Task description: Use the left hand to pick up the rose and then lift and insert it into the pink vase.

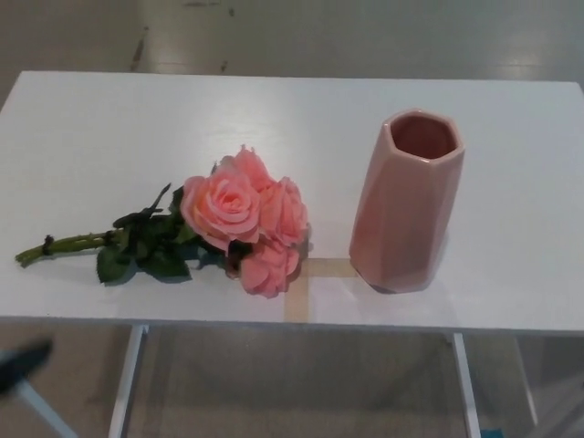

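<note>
Flat on the table (91, 119), the rose (239, 219) lies beside the pink vase (406, 205), only the tip of my left gripper visible.

This looks like a bare test room or lab rather than a home. A plain white table (82, 119) on thin white metal legs (123, 383) fills the picture, standing on a smooth, pale, polished floor (319, 32) with a few scuff marks toward twelve o'clock. At about six o'clock strips of tan tape (315, 274) form a marker on the tabletop, the sort used to fix a placing spot. No furnishings or decoration show; only a pink vase (406, 205) at three o'clock and roses (239, 219) toward nine o'clock.
</note>
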{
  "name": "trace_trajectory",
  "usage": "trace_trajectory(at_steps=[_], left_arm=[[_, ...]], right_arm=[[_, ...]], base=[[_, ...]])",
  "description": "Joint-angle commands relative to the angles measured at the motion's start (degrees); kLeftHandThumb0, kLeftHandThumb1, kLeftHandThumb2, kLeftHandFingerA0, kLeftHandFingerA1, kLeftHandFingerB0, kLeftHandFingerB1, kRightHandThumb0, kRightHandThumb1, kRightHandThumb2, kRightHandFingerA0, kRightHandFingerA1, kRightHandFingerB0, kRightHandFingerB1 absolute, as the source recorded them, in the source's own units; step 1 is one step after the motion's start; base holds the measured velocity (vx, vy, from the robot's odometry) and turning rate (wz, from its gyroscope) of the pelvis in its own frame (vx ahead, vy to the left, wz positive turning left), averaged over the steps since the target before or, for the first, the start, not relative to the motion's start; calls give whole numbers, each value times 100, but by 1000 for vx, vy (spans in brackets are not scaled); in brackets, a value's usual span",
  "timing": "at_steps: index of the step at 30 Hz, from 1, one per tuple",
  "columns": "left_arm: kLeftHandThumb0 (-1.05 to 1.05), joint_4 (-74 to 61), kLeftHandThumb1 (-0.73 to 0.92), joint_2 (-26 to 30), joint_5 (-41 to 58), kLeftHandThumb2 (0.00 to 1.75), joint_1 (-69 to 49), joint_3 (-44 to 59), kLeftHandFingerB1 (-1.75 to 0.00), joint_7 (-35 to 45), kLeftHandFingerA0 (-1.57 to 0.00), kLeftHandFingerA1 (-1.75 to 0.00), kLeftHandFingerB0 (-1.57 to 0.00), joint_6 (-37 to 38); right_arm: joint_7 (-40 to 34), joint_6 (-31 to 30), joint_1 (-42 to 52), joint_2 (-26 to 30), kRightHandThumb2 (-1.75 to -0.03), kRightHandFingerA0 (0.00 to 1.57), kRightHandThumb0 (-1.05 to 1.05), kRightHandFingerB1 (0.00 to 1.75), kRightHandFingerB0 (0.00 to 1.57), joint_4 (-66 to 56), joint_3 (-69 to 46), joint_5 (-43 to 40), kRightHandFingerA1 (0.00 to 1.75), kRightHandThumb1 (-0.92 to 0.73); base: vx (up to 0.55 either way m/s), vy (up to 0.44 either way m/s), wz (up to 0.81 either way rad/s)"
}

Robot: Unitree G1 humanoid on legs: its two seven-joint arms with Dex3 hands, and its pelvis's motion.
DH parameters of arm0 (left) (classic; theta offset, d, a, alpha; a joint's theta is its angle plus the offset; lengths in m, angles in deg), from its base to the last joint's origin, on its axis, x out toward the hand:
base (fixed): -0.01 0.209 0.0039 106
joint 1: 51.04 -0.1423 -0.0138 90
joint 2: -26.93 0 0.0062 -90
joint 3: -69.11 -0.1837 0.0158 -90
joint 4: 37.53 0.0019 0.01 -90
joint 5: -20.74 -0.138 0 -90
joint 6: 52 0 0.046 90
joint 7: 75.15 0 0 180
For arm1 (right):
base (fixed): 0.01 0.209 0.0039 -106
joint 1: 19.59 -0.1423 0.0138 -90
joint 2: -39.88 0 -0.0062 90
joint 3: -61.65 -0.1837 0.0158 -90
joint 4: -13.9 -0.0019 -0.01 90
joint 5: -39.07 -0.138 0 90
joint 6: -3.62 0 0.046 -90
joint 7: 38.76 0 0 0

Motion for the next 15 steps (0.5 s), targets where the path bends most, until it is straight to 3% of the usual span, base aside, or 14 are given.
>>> trace_trajectory(at_steps=[1, 4, 15], left_arm=[[-55, -142, 36, 58, -547, 73, 1122, 227, -32, -450, -2, -24, -10, -138], [-60, -59, 39, 891, -1182, 77, 2437, 120, -22, -426, 0, -17, -9, -1355], [-54, 1505, 36, 1477, -2190, 73, 4312, -908, -21, -469, 0, -13, -5, -2008]], right_arm=[[-25, 112, 18, 22, -59, 60, -24, 46, 54, 20, 44, -6, 50, -65], [19, 74, -15, 16, -59, 58, -24, 46, 54, 3, 21, -57, 49, -65], [51, 89, -18, 34, -59, 58, -24, 46, 54, -23, 65, -25, 49, -65]], base=[[0, 0, 0], [0, 0, 0], [0, 0, 0]])
